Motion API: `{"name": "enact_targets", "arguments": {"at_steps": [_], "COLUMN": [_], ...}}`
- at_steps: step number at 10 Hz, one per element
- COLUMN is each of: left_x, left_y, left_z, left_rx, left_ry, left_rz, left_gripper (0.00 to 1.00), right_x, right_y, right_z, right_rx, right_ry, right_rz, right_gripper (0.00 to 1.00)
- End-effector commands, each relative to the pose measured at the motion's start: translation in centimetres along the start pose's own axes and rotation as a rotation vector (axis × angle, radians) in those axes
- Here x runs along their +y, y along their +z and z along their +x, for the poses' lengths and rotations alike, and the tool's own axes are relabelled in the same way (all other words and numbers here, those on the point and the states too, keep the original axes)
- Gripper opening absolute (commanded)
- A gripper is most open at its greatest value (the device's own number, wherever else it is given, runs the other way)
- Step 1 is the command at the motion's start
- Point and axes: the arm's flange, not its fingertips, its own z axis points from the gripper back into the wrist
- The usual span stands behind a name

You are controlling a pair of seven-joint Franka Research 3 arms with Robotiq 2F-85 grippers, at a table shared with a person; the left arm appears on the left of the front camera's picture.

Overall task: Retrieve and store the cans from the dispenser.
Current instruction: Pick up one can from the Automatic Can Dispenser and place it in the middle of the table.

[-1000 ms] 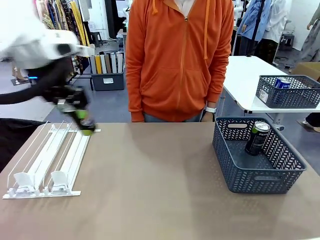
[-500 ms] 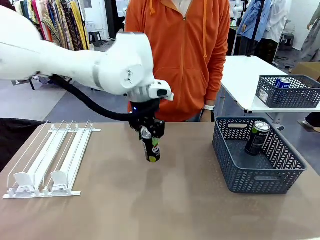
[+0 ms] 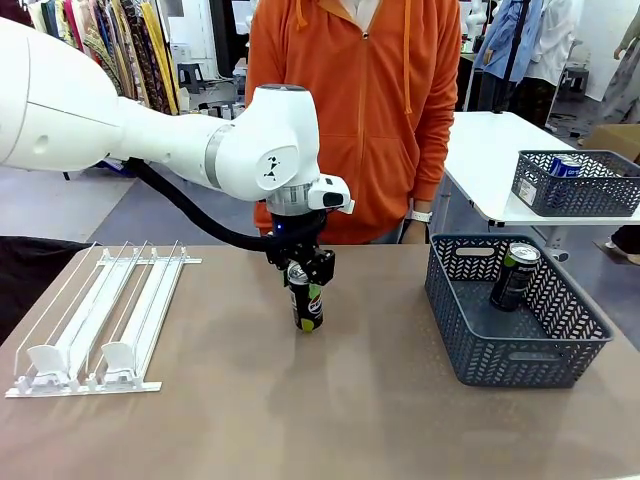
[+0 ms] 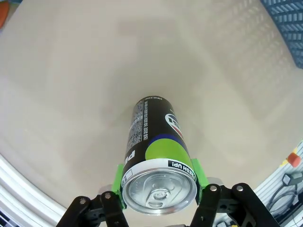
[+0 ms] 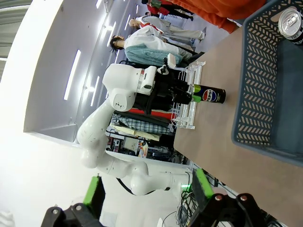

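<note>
Front view: the white left arm reaches across the middle of the brown table (image 3: 330, 400), its left gripper (image 3: 304, 278) clamped around the top of a slim black drink can with a green band (image 3: 307, 305). The can stands upright with its base at the tabletop; whether it touches the surface cannot be told. The fingers are largely visible at the can's top. To the left lies the flat white wire-and-plastic dispenser (image 3: 100, 320), its lanes bare, stops at the near end. To the right sits a dark grey mesh basket (image 3: 520, 345) holding a second black can (image 3: 514, 276), which stands upright. A person in an orange hooded jacket (image 3: 350, 110) stands at the far side, one hand visible. On a white table behind, another grey basket (image 3: 578, 183) holds a blue can (image 3: 565, 167), partly hidden by the mesh.

Left wrist view: the held can (image 4: 158, 158) fills the centre, silver top toward the camera, green pads (image 4: 118, 182) pressed on both sides. A corner of the mesh basket (image 4: 286, 19) is cut off at top right.

Right wrist view: the right gripper (image 5: 147, 201) rises from the bottom edge, its green-padded fingers (image 5: 94, 194) spread wide with nothing between them. Beyond, sideways, the left arm holds the black can (image 5: 210, 94) by the dispenser (image 5: 189, 94); the basket (image 5: 265, 85) and its can's silver top (image 5: 289, 21) are cut off at right.
</note>
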Motion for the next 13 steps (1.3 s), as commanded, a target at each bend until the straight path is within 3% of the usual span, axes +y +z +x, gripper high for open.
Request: {"name": "enact_targets", "arguments": {"at_steps": [1,2,3,6,7,8,9,11,12,13], "left_x": [0.3,0.3,0.4,0.3,0.2,0.4,1.3,4.9,7.5,10.2], "left_y": [0.2,0.2,0.5,2.0,5.0,10.2,14.0,17.6,18.4,18.9], "left_z": [0.0,0.1,-0.1,-1.0,-2.7,-6.1,-9.8,-16.4,-19.3,-22.2], "left_rx": [0.023,0.025,0.007,-0.031,-0.11,-0.208,-0.218,-0.223,-0.261,-0.326], "left_ry": [-0.006,0.002,0.014,0.027,0.047,0.044,0.047,0.122,0.204,0.203], "left_rz": [0.02,0.029,0.06,0.082,0.13,0.114,0.084,-0.025,-0.071,-0.184], "left_gripper": [0.03,0.56,1.0,1.0,1.0,1.0,1.0,1.0,1.0,1.0], "right_x": [0.3,0.3,0.3,0.3,0.3,0.3,0.3,0.3,0.3,0.3], "right_y": [-0.1,-0.1,-0.1,-0.1,-0.1,-0.1,-0.1,-0.1,-0.1,-0.1], "right_z": [0.1,0.1,0.1,0.1,0.1,0.1,0.1,0.1,0.1,0.1], "right_rx": [-0.011,-0.011,-0.011,-0.011,-0.011,-0.011,-0.011,-0.011,-0.011,-0.011], "right_ry": [0.004,0.004,0.004,0.004,0.004,0.004,0.004,0.004,0.004,0.004], "right_rz": [0.013,0.013,0.013,0.013,0.013,0.013,0.013,0.013,0.013,0.013], "right_gripper": [1.0,1.0,1.0,1.0,1.0,1.0,1.0,1.0,1.0,1.0]}}
